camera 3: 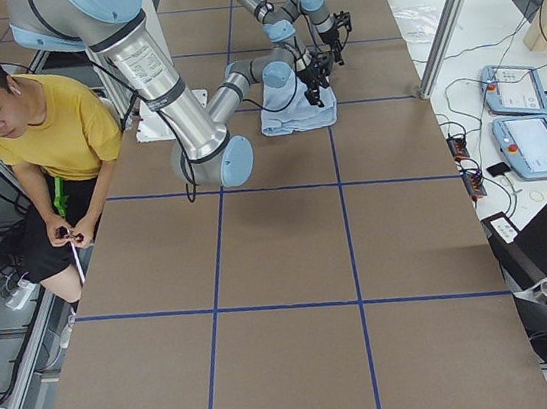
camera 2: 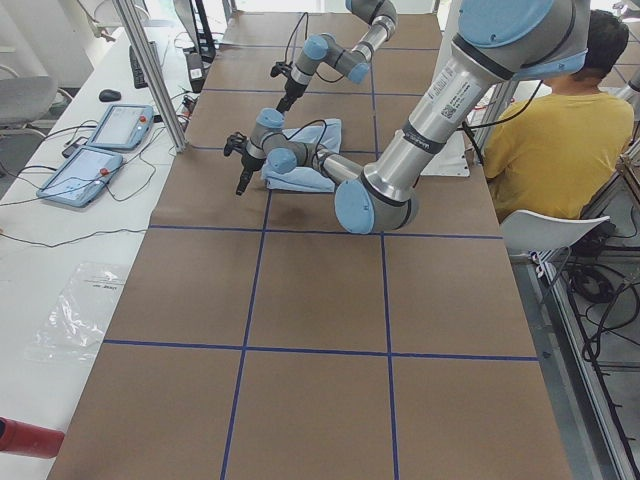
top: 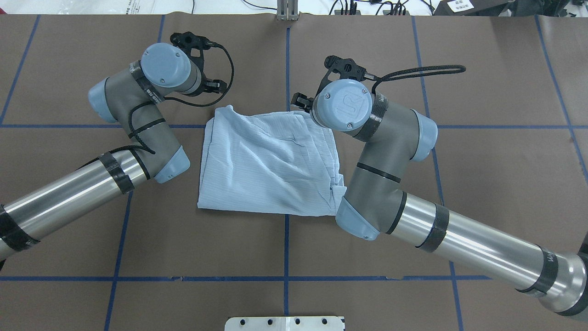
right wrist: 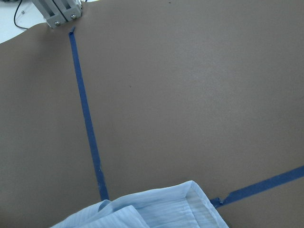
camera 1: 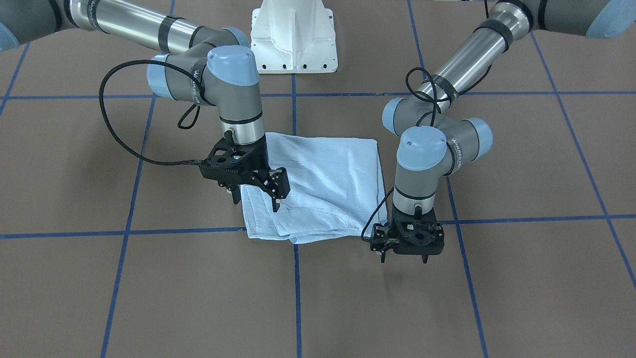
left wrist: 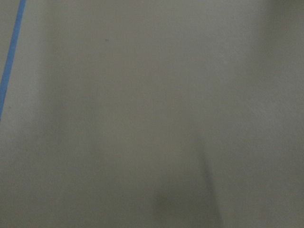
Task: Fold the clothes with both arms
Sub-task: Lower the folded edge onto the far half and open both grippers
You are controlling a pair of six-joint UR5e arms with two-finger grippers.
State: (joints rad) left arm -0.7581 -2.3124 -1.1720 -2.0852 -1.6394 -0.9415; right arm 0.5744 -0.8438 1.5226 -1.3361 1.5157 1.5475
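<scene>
We found the shirt [camera 1: 323, 184] lying in the middle of the table [camera 1: 149, 298], already folded into a compact, roughly rectangular packet. No sleeve or collar stuck out. We judged the folding mostly done. What remained was perhaps one more fold, or some smoothing, because the layers at the edge away from the operators' side were loose and wrinkled. The right gripper [camera 1: 256, 201] stood over the shirt's layered side edge, its jaws spread and pinching nothing that we could see. The left gripper [camera 1: 403, 258] hung over the brown surface just beside the opposite corner, its jaws spread also. Both grippers had bare surface outward of them, and the white pedestal [camera 1: 293, 44] was well apart.
</scene>
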